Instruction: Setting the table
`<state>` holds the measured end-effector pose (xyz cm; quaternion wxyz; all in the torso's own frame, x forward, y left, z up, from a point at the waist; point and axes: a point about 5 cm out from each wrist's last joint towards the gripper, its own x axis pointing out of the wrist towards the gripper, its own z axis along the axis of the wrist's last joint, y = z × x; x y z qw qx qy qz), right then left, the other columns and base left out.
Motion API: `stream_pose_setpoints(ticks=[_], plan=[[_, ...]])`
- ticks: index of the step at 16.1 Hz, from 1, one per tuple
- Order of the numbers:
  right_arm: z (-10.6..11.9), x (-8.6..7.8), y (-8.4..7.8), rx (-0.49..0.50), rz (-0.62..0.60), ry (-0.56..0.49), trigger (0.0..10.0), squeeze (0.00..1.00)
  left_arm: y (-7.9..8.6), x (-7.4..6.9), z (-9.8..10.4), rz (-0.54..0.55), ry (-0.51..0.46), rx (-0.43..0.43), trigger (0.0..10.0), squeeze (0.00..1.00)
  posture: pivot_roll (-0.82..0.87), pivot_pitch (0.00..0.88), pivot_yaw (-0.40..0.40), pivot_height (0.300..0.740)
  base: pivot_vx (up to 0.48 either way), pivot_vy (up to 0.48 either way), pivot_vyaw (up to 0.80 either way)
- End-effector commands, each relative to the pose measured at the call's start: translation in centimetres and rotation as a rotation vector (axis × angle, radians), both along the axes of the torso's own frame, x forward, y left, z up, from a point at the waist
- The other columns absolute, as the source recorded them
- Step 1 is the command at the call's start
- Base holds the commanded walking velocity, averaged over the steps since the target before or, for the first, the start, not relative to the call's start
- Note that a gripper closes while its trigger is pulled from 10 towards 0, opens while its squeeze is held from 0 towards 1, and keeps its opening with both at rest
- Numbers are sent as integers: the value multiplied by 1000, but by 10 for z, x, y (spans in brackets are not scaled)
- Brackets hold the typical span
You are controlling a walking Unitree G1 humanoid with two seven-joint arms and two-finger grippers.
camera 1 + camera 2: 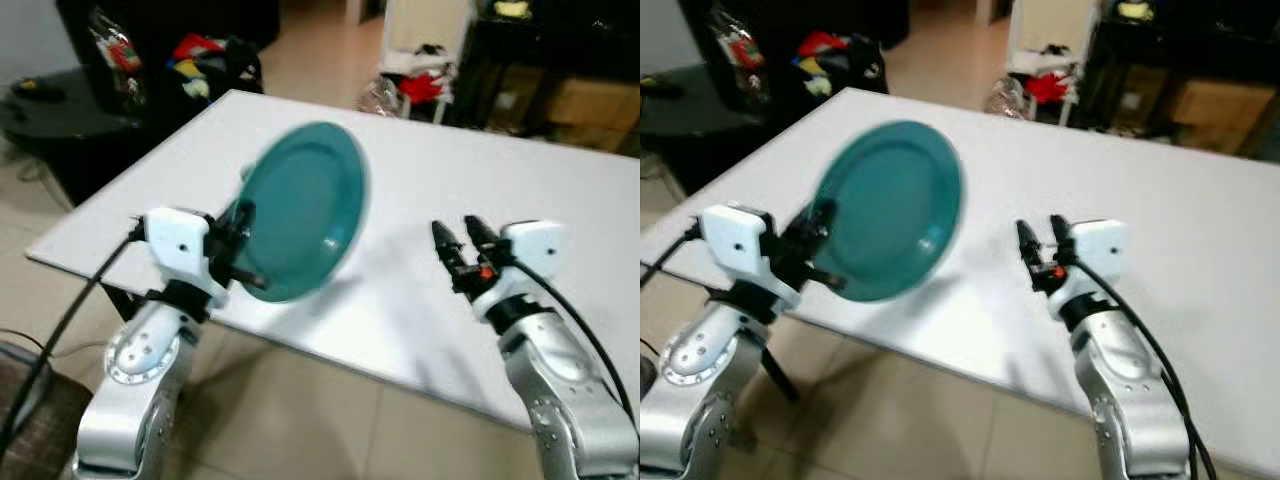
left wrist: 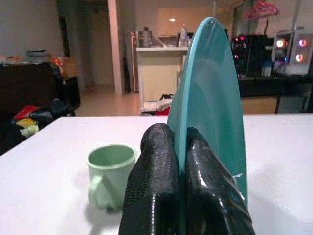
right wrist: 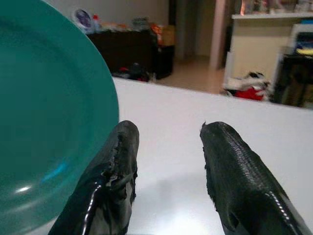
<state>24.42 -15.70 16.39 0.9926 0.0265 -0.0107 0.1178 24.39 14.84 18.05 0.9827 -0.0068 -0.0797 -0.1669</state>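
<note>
Left end effector (image 1: pixel 240 250) pinches teal plate (image 1: pixel 300 215) by its rim, held tilted above bench (image 1: pixel 430 190), likely for laying flat. Green mug (image 2: pixel 110 174) just beyond it. Right end effector (image 1: pixel 455 240) open, empty, beside plate.

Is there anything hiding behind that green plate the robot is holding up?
Yes. The left claw grips the plate on edge, and a pale green mug stands on the white table behind it. Whatever the plate still covers stays unseen.
</note>
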Motion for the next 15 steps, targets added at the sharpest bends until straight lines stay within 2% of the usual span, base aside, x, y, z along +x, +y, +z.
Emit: stream_pose_setpoints(ticks=[1, 5, 6, 7, 10, 12, 15], plan=[[9, -1, 7, 40, 48, -38, 10000, 0, 4, 0, 5, -13, 9, -35, 10000, 0, 20, 0, 1, 740, 0, 0, 0], [18, -3, 2, 69, 166, -47, 10000, 0, -4, 10, -6, -66, 165, -223, 10000, 0, 10, 0, 16, 740, 0, 0, 0], [19, -3, 0, 71, 179, -45, 10000, 0, -4, 12, -7, -64, 181, -239, 10000, 0, 9, 0, 18, 740, 0, 0, 0], [23, -3, -6, 69, 243, -30, 10000, 0, -5, 19, -17, -66, 292, -321, 10000, 0, 5, 0, 24, 740, 0, 0, 0], [30, -6, -17, 19, 338, -15, 10000, 0, -5, 30, -34, -64, 510, -514, 10000, 0, 2, 0, 31, 740, 0, 0, 0], [33, -12, -19, -35, 429, 10, 10000, 0, -6, 36, -50, -32, 666, -577, 10000, 0, 0, 0, 38, 740, 0, 0, 0], [34, -20, -19, -75, 544, 59, 10000, 0, -4, 39, -59, -4, 780, -642, 10000, 0, 2, 0, 37, 740, 0, 0, 0]])
